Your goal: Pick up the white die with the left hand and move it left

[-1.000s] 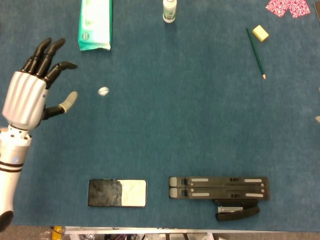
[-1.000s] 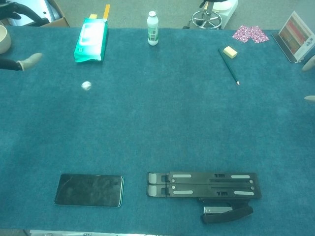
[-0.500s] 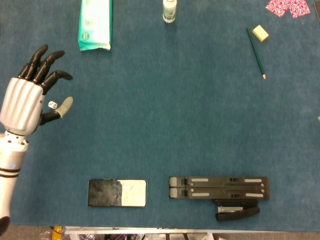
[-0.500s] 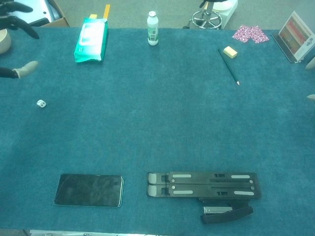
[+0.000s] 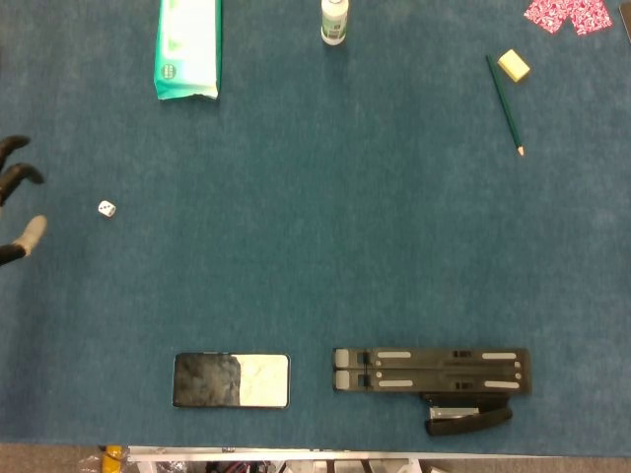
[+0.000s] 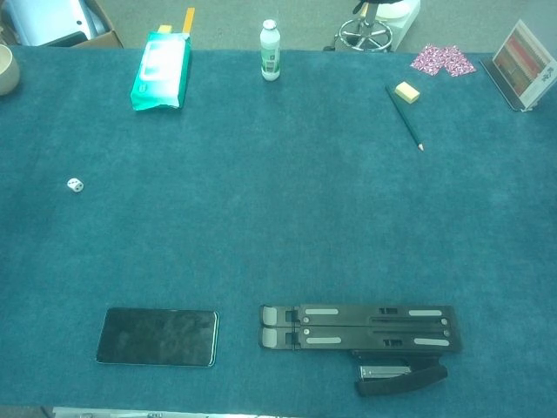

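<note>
Only the fingertips of the left hand (image 5: 14,212) are seen, at the far left edge of the head view; they are spread apart with nothing between them. That hand is not seen in the chest view, and the right hand is seen in neither view. The white die (image 5: 106,208) lies alone on the blue table (image 5: 325,246), at the left of the frame, just right of those fingertips and clear of them. In the chest view the die (image 6: 75,185) is seen at the left edge, well apart from everything else.

A green wipes pack (image 5: 187,47) is placed at the upper left, a small white bottle (image 5: 335,21) at top centre. A green pencil (image 5: 503,103) and a yellow eraser (image 5: 514,65) are seen at the upper right, with a pink patterned cloth (image 5: 567,14) in the corner. A phone (image 5: 231,380) lies at the lower left, a black folding stand (image 5: 431,371) at lower centre, and a black stapler (image 5: 467,418) just below it.
</note>
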Controlling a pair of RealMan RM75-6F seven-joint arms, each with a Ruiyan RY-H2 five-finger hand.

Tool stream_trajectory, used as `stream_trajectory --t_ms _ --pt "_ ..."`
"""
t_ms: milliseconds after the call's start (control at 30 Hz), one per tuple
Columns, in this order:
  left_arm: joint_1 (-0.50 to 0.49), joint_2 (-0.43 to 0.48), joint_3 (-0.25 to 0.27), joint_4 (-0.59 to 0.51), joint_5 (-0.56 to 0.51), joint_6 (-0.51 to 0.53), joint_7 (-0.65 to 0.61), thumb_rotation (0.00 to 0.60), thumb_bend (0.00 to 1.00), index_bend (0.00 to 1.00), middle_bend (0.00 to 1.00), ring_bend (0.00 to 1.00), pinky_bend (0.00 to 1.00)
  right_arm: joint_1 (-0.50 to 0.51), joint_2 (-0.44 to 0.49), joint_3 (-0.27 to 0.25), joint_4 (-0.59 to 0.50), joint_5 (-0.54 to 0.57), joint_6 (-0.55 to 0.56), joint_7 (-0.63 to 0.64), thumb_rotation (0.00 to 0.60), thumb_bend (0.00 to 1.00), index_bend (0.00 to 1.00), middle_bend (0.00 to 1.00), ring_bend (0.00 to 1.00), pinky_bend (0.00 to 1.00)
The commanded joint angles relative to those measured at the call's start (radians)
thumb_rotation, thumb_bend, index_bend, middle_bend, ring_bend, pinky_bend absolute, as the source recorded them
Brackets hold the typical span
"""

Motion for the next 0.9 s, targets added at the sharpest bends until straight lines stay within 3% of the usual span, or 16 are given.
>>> stream_trajectory --t_ms 33,500,900 --pt "0.017 0.010 0.002 -0.001 -0.011 0.005 0.014 0.600 0.26 0.40 0.21 0.10 0.33 -0.001 0.010 0.003 -0.014 0.006 0.004 -0.014 0.600 0.00 0.40 0.31 0.26 0.31" --pt "0.121 0.028 -0.005 -0.030 -0.010 0.103 0.004 0.600 0.26 0.40 0.22 0.13 0.36 -0.049 0.025 -0.009 -0.041 -0.029 0.081 -0.011 0.600 0.00 0.40 0.31 0.26 0.31" --pt "0.157 0.011 -0.015 0.002 -0.019 0.097 -0.023 0.600 0.27 0.41 0.22 0.13 0.36 -0.045 0.013 -0.012 -0.040 -0.041 0.073 -0.019 0.600 0.00 0.40 0.31 0.26 0.31"
